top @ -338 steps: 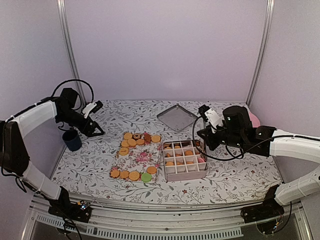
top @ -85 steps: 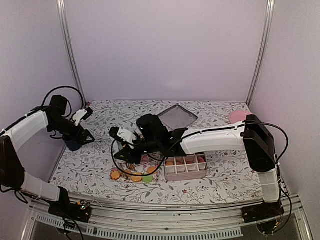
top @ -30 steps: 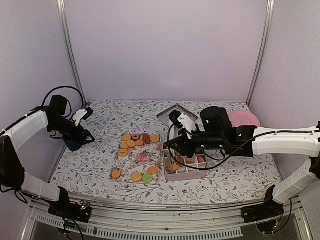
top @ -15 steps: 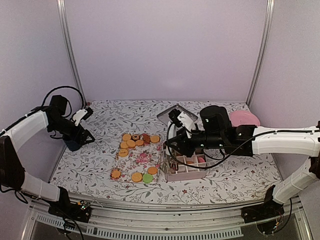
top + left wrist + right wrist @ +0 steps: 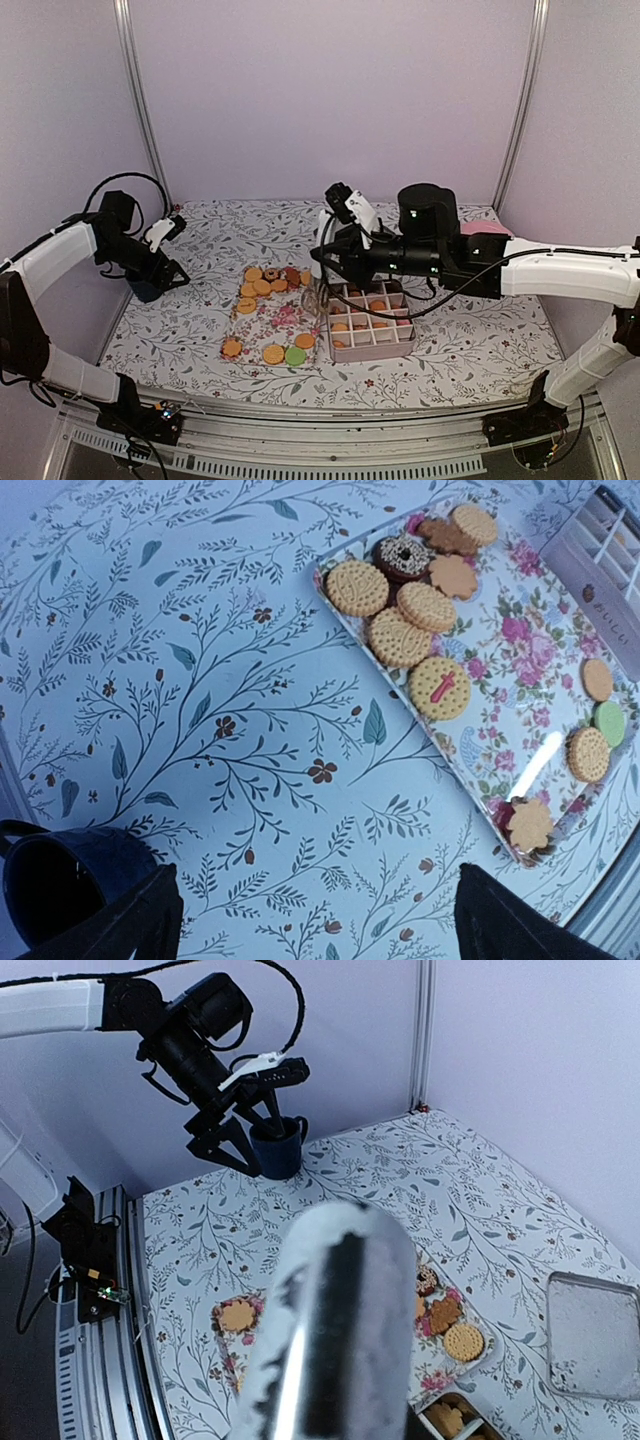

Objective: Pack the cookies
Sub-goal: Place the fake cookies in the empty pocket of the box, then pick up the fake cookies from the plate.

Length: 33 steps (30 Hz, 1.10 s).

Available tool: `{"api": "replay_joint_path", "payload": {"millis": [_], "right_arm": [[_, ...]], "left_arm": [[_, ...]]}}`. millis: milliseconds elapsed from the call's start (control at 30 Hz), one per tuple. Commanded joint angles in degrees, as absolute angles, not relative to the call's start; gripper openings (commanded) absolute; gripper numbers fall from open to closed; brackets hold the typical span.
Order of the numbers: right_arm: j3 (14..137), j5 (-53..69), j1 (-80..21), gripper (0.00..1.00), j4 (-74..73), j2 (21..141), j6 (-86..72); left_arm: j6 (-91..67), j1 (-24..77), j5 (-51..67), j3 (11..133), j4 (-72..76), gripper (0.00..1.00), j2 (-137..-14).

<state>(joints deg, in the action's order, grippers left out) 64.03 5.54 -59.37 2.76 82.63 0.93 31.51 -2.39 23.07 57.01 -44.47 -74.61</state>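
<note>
Many small round cookies (image 5: 262, 287), mostly orange, lie on the flowered rectangular tray (image 5: 283, 318) mid-desk and in the white divided box (image 5: 402, 346) beside it, the right gripper (image 5: 322, 262) by that box's far left corner. Left wrist: the left gripper (image 5: 315, 900) gapes wide, empty, near the dark blue mug (image 5: 55, 880). Right wrist: a blurred white and metal tool held in the gripper, its opening I cannot tell.

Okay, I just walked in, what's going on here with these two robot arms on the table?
The arms are packing cookies from a floral tray into a divided box. Several compartments already hold cookies, and roughly a dozen lie on the tray. The right gripper hangs over the box's left edge, next to the tray; it holds a white and metal tool. The left gripper is open and empty, off to the side by a dark blue mug.
</note>
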Motion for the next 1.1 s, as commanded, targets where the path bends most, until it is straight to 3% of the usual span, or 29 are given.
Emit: {"api": "replay_joint_path", "payload": {"millis": [0,467,1067], "right_arm": [[70.56,9.92,-61.94,0.26,10.27,89.22,1.65],[96.59,18.43,-66.35,0.3,13.04,119.82,4.57],[98.09,19.54,-66.33,0.36,13.85,126.58,3.76]], "left_arm": [[31.82,-2.64,23.23,56.16,-44.03,0.95,-73.65],[32.24,-2.92,21.85,55.63,-44.87,0.95,-72.34],[32.38,-2.82,21.48,55.77,-45.07,0.95,-72.48]]}}
